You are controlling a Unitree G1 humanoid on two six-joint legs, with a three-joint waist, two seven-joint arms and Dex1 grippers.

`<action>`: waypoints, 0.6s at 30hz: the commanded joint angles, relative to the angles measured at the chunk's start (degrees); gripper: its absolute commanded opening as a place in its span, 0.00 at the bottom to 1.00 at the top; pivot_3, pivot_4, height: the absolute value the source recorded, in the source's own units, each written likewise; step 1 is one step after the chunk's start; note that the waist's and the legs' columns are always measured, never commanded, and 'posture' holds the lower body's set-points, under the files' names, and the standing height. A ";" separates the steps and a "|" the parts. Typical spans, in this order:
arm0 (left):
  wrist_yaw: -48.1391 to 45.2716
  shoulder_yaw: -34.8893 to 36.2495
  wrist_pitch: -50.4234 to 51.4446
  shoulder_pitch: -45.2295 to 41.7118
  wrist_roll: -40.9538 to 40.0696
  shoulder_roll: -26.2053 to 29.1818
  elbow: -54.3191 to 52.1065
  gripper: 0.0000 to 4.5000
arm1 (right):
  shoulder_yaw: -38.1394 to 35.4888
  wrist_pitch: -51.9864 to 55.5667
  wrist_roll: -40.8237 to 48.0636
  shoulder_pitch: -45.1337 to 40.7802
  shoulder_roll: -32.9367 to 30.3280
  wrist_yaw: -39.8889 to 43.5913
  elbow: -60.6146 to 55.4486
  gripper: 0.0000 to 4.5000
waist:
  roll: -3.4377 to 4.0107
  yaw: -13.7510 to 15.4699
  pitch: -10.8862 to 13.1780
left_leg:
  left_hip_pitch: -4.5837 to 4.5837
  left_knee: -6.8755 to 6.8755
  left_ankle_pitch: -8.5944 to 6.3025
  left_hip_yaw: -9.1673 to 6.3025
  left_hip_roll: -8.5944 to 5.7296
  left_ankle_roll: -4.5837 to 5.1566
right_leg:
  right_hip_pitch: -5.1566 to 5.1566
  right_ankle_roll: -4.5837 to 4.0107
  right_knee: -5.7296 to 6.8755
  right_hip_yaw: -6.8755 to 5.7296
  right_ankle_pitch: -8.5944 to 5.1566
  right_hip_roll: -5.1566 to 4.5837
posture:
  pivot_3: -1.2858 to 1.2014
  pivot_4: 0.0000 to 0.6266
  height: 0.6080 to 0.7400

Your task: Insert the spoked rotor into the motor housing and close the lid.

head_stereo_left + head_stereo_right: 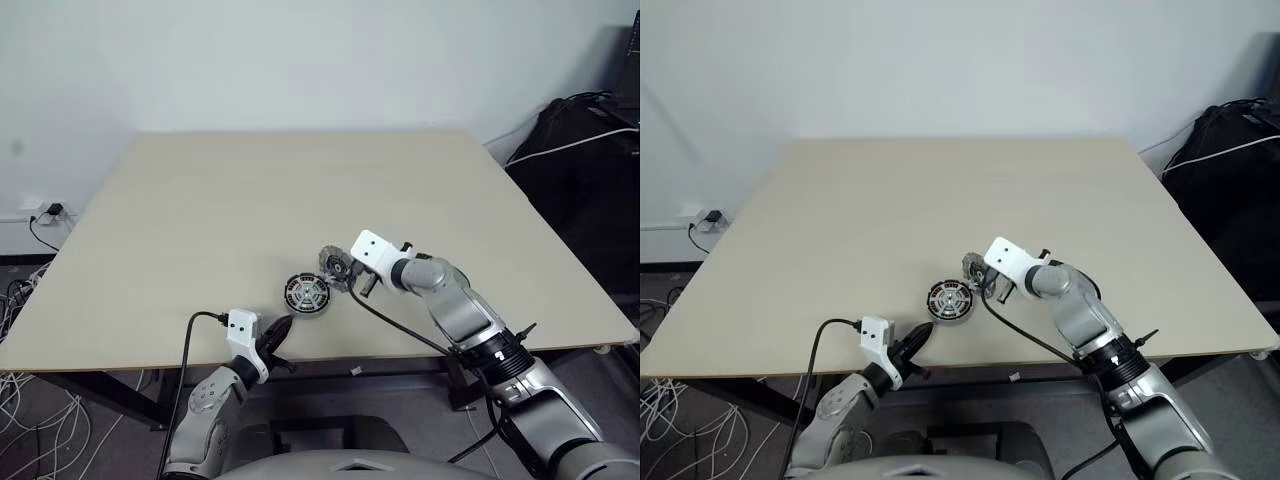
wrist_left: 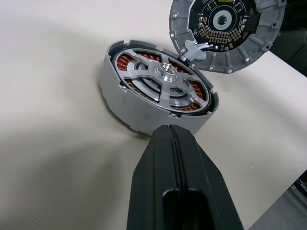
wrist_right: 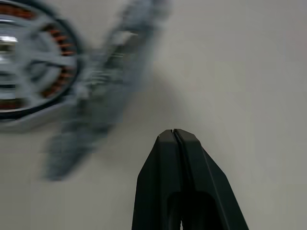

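Near the desk's (image 1: 150, 220) front edge, the motor housing (image 2: 158, 96) lies flat with the spoked rotor (image 2: 165, 79) seated inside. The lid (image 2: 225, 28) stands tilted, touching its far side. Both the left gripper (image 2: 169, 132) and the right gripper (image 3: 173, 134) are pressed together, empty.

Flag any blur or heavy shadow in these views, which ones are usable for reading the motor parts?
Right wrist view: the lid is motion-smeared and unreadable, the motor housing soft, though the shut right gripper is sharp. Left wrist view: crisp on the housing, the spoked rotor seated in it and the lid's inner face; a soft shadow lies on the table near the left gripper. Eye views: evenly lit, parts small.
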 commanded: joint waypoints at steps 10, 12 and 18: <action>-0.50 0.27 -0.62 -0.57 -0.46 -0.03 -1.07 0.00 | 0.38 5.83 3.79 -0.80 0.55 7.56 -9.81 0.01 | -0.01 0.25 0.00 | -0.01 0.00 0.00 -0.01 0.00 -0.01 | -0.01 -0.01 0.00 -0.03 -0.01 0.00 | 0.52 0.00 1.00; -0.52 0.29 -0.69 -0.61 -0.42 -0.02 -1.03 0.00 | 0.49 6.05 3.85 -1.04 1.10 7.53 -9.70 0.01 | -0.01 0.24 0.00 | 0.00 0.00 0.00 -0.01 0.00 -0.01 | -0.01 -0.02 0.00 -0.03 -0.01 0.00 | 0.52 0.00 1.00; -0.69 0.50 -2.79 -0.24 0.07 -0.07 -1.36 0.00 | 1.11 5.68 4.09 -0.61 3.54 6.73 -7.33 0.01 | -0.01 0.19 0.00 | 0.00 0.00 0.01 0.00 0.00 -0.02 | 0.00 -0.01 0.00 -0.04 -0.01 0.00 | 0.52 0.00 1.00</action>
